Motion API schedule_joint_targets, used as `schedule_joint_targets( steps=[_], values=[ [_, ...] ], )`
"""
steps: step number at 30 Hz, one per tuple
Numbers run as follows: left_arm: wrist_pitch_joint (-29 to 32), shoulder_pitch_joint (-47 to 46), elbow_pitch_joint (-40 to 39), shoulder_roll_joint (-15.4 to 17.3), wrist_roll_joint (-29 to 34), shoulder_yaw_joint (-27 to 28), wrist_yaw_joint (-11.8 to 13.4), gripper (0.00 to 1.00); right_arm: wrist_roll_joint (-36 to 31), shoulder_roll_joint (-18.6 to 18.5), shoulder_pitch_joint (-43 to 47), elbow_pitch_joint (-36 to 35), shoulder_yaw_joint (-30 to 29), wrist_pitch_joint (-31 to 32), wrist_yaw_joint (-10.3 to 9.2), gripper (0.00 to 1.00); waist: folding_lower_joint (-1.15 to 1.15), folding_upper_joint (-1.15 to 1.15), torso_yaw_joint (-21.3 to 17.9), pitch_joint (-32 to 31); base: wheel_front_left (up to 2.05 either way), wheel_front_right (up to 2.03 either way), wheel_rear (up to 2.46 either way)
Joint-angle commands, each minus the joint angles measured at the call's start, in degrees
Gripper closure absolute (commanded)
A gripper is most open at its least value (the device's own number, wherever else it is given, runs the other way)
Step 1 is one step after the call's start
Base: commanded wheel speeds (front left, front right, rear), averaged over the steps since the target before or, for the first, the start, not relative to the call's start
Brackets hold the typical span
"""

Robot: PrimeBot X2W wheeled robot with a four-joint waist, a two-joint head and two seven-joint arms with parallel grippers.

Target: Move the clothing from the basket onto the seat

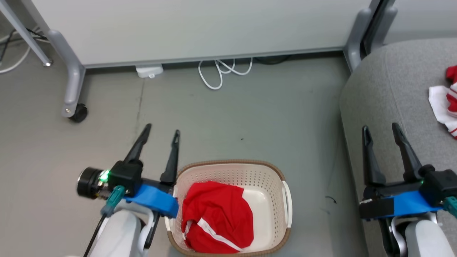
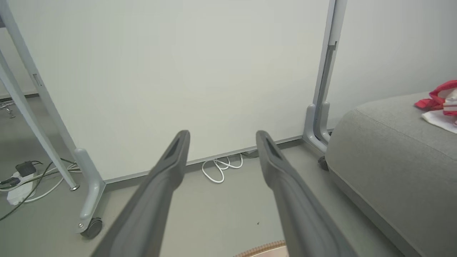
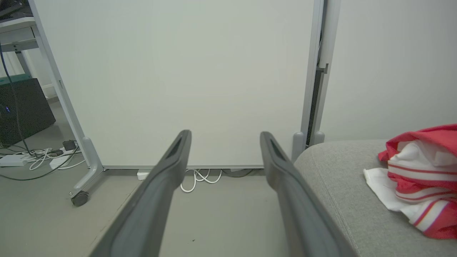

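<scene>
Red clothing (image 1: 216, 216) with white stripes lies bunched in the cream perforated basket (image 1: 275, 176) on the floor at the bottom of the head view. My left gripper (image 1: 161, 130) stands open just left of the basket, fingers empty and pointing away over the floor. My right gripper (image 1: 380, 127) is open and empty above the left edge of the grey seat (image 1: 389, 89). Another red and white garment (image 1: 448, 101) lies on the seat at the far right, also seen in the right wrist view (image 3: 421, 175). The basket's brown rim (image 2: 262, 248) peeks in at the bottom of the left wrist view.
A white partition panel (image 1: 196, 28) on grey wheeled legs (image 1: 73, 89) stands across the floor ahead. A coiled white cable (image 1: 223, 71) lies at its base, and a power strip with cords (image 2: 18, 178) sits to the left. Open grey floor lies between basket and panel.
</scene>
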Motion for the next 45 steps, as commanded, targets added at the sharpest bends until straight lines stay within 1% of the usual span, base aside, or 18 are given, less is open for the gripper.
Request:
schedule_joint_targets(
  steps=[1, 9, 15, 28, 34, 38, 40, 45],
  values=[
    [-0.13, -1.39, 0.28, 0.29, -0.38, -0.37, -0.01, 0.0, -0.17, 0.03, -0.89, -0.32, -0.02, -0.22, 0.03, 0.0, 0.0, 0.0, -0.97, 1.74, 0.0, 0.0, 0.0],
    [-0.14, -12.34, 11.63, 4.86, -3.3, -13.09, -0.03, 0.0, -0.54, 0.03, -5.23, -1.98, 0.22, -0.22, 0.03, 0.0, 0.0, 0.0, -4.27, 9.68, 0.0, 0.0, 0.0],
    [-0.14, -19.77, 20.41, 7.06, -5.61, -22.65, -0.04, 0.0, -0.21, 0.02, -8.79, -3.48, 1.24, -0.22, 0.03, 0.0, 0.0, 0.0, -6.89, 16.08, 0.0, 0.0, 0.0],
    [0.0, -32.87, 38.09, 8.49, -10.18, -45.51, -0.04, 0.0, -1.57, 0.03, -16.21, -6.99, 4.16, -0.22, 0.03, 0.0, 0.0, 0.0, -10.1, 30.09, 0.0, 0.0, 0.0],
    [2.49, -37.7, 43.97, 8.25, -12.19, -55.27, -0.04, 0.0, -2.46, 0.03, -17.95, -8.84, 4.24, -0.22, 0.02, 0.0, 0.0, 0.0, -11.17, 35.6, 0.0, 0.0, 0.0],
    [4.11, -39.97, 46.08, 8.19, -13.52, -58.91, -0.04, 0.0, -2.71, 0.02, -18.44, -10.18, 4.45, -0.22, 0.03, 0.0, 0.0, 0.0, -11.83, 38.56, 0.0, 0.0, 0.0],
    [6.03, -41.07, 47.09, 8.16, -12.88, -60.07, -0.04, 0.0, -2.9, 0.02, -18.55, -10.96, 4.47, -0.22, 0.03, 0.0, 0.0, 0.0, -12.15, 39.89, 0.0, 0.0, 0.0],
    [9.11, -43.38, 48.27, 8.36, -11.83, -61.04, -0.04, 0.0, -3.49, 0.03, -18.97, -13.08, 4.75, -0.22, 0.02, 0.0, 0.0, 0.0, -12.72, 43.25, 0.0, 0.0, 0.0]
  ],
)
